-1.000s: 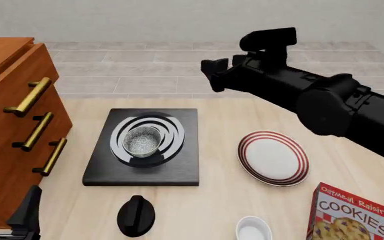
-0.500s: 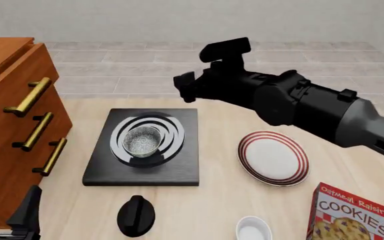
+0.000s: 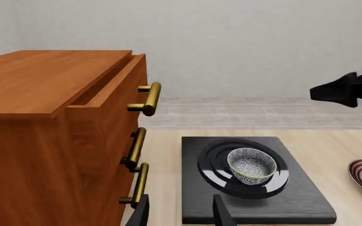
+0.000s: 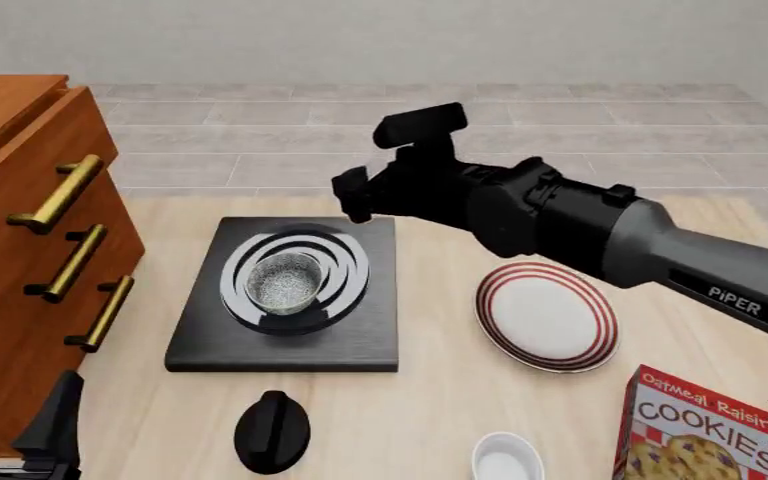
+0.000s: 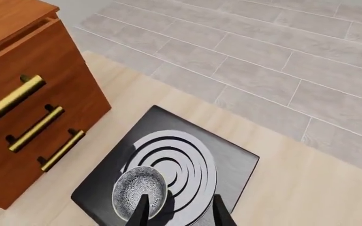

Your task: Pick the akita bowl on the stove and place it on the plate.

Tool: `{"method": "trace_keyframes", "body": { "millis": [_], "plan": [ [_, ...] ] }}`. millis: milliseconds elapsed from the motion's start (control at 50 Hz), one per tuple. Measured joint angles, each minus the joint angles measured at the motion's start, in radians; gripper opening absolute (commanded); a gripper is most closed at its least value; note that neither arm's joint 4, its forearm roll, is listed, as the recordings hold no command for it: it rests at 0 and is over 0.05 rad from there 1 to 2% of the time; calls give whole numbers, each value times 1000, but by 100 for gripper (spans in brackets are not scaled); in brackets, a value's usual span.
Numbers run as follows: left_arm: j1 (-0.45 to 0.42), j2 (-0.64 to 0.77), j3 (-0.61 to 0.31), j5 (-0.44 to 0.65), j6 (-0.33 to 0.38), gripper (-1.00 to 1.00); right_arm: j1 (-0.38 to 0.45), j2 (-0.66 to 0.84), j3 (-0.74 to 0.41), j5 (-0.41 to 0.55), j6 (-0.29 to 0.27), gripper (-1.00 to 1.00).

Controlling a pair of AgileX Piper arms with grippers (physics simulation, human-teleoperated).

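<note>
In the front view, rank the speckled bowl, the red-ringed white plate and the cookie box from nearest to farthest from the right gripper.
1. The small speckled dark-rimmed akita bowl, on the black square stove, just below and left of the right gripper.
2. The round red-ringed white plate, on the table's right side.
3. The red cookie box, at the near right corner.

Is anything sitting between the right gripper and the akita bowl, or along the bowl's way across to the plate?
Nothing visible. The right gripper hangs above the stove's far edge with only air down to the akita bowl. Between the bowl and the plate lie only stove surface and bare table.
</note>
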Motion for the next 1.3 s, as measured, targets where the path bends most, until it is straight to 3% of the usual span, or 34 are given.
{"method": "trace_keyframes", "body": {
  "millis": [1300],
  "plan": [
    [0, 0, 0, 0, 0, 100, 28, 208, -62, -86, 29, 100]
  ]
}}
